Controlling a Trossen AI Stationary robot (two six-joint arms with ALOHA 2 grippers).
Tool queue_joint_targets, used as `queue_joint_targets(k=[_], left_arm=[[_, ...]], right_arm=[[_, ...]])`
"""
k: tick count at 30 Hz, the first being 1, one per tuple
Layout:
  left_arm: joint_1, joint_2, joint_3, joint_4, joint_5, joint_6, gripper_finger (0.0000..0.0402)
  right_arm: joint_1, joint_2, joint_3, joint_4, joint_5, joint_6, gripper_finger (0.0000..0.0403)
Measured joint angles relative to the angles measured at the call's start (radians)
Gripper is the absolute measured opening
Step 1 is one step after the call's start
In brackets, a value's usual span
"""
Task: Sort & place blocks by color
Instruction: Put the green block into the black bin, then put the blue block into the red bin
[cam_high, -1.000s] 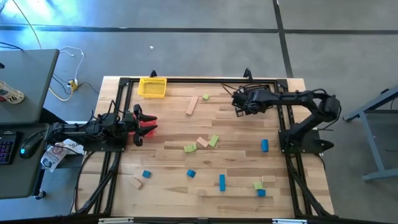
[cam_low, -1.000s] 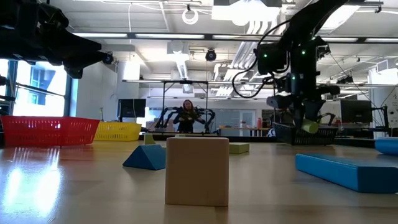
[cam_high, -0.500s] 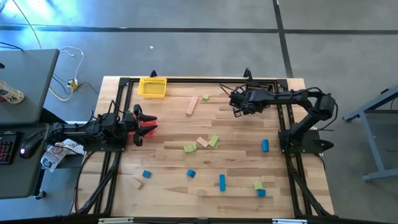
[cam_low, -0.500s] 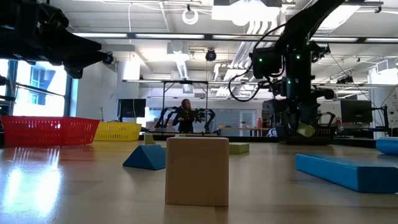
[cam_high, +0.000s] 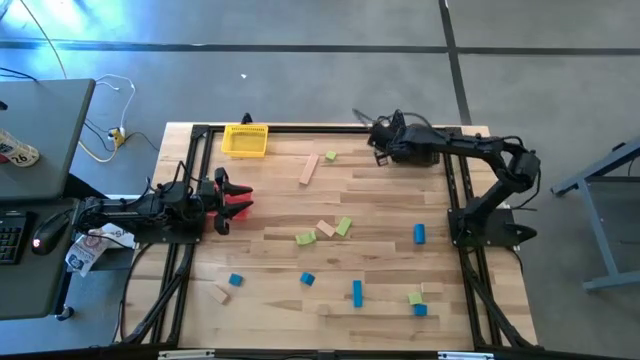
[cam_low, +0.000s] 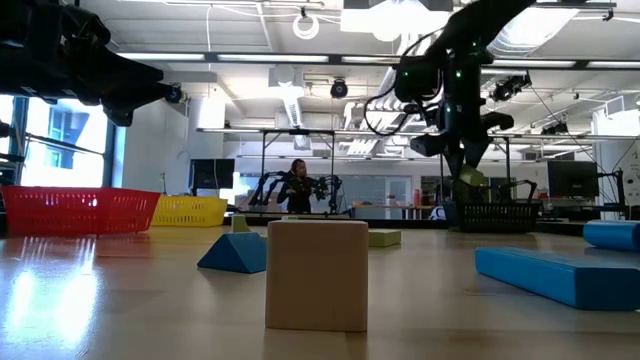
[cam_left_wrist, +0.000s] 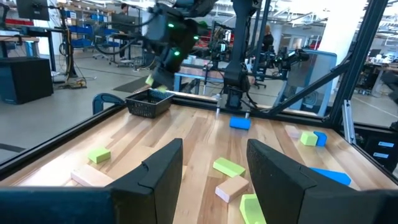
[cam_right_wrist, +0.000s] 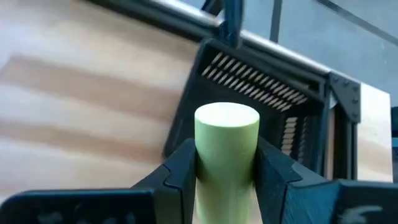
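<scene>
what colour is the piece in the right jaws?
Light green cylinder block, clearest in the right wrist view.

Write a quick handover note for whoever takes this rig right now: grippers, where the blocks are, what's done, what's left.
Right gripper: shut on a light green cylinder, held above the black mesh basket at the table's far right corner; not yet released.
Left gripper: open, holding nothing, waiting at the table's left edge over the red basket.
Yellow basket sits at the far left; it looks empty.
Left to do: about a dozen blue, green and tan blocks lie loose, among them a blue bar, a blue cylinder and a tan bar.
</scene>
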Motion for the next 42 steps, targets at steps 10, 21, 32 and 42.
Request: queue_joint_targets(k=[10, 21, 32, 42], left_arm=[[0.000, 0.000, 0.000, 0.008, -0.050, 0.000, 0.0168], [0.000, 0.000, 0.000, 0.008, -0.051, 0.000, 0.0168], [0.000, 0.000, 0.031, -0.032, -0.057, -0.022, 0.0168], [0.000, 0.078, 0.261, -0.361, -0.086, -0.062, 0.0168]], right_arm=[[-0.180, 0.063, -0.006, 0.064, -0.120, -0.290, 0.0095], [-0.240, 0.110, -0.007, 0.070, -0.183, -0.455, 0.0135], [-0.233, 0.110, 0.010, 0.017, -0.177, -0.431, 0.0183], [-0.190, 0.102, 0.136, -0.110, -0.176, -0.383, 0.0185]])
